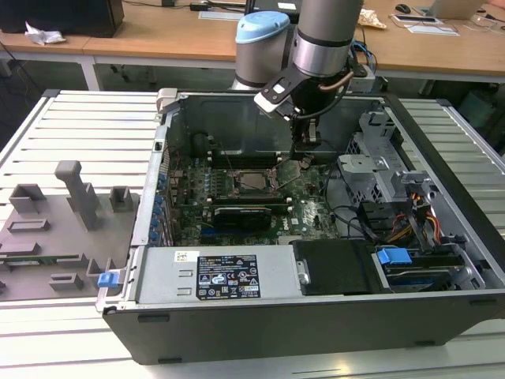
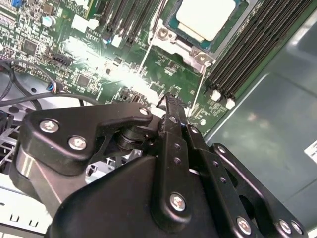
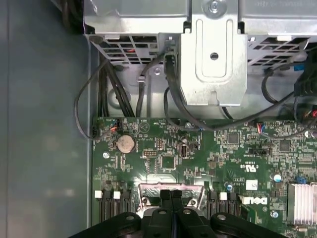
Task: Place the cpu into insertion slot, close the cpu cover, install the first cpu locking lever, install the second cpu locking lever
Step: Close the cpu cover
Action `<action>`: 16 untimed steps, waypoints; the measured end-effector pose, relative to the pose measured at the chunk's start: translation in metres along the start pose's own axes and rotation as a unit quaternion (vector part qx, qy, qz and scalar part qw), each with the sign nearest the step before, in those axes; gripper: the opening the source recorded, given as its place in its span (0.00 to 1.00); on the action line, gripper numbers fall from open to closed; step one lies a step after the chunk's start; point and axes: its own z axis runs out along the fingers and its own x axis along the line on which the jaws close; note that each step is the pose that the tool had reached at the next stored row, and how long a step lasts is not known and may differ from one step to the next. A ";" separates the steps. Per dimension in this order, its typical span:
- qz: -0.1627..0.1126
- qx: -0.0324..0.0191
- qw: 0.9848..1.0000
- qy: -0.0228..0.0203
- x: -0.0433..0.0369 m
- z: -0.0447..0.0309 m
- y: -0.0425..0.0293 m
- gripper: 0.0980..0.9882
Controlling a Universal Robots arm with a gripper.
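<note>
Exterior view: we see the open black case [image 1: 316,316] lying on the slatted aluminium bench [image 1: 95,118], its walls boxing in the green board [image 1: 312,209] on every side. The arm drops in from above. The pincer [image 1: 304,150] hangs between the case's far wall and the silvery drive cage [image 1: 379,158], which crowds it on the exterior view's right. Open room is mostly toward the exterior view's left, over the board. The grey power supply [image 1: 213,276] and a long black expansion card [image 1: 241,215] close off the near side.

The cpu [image 1: 254,181] sits flat in the insertion slot [image 1: 237,178], dull silver top up. It is near the pincer, lower down and toward the exterior view's left, apart from it.

In the second wrist view the cpu [image 2: 205,17] is framed by the cpu cover [image 2: 181,43], thin bright metal lying flat around the chip, with two screw heads on the edge facing the pincer. Two thin wire levers [image 2: 198,89] run out from that edge toward the fingertips [image 2: 171,106]; we cannot tell whether either touches them. Long black memory slots [image 2: 257,44] flank the socket.

Both wrist views show the matte black fingers pressed together, with nothing visible between them. In the first wrist view the tips [image 3: 166,197] sit just beside the cover's shiny edge [image 3: 148,188], and loose black cables [image 3: 84,106] loop between the board and the perforated steel cage [image 3: 213,59].
</note>
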 end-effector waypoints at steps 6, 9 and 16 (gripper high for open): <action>0.000 0.009 1.000 0.000 0.0000 0.0000 0.0138 0.01; 0.000 0.010 1.000 0.000 -0.0001 0.0000 0.0168 0.01; 0.000 0.011 1.000 0.000 -0.0001 0.0000 0.0187 0.01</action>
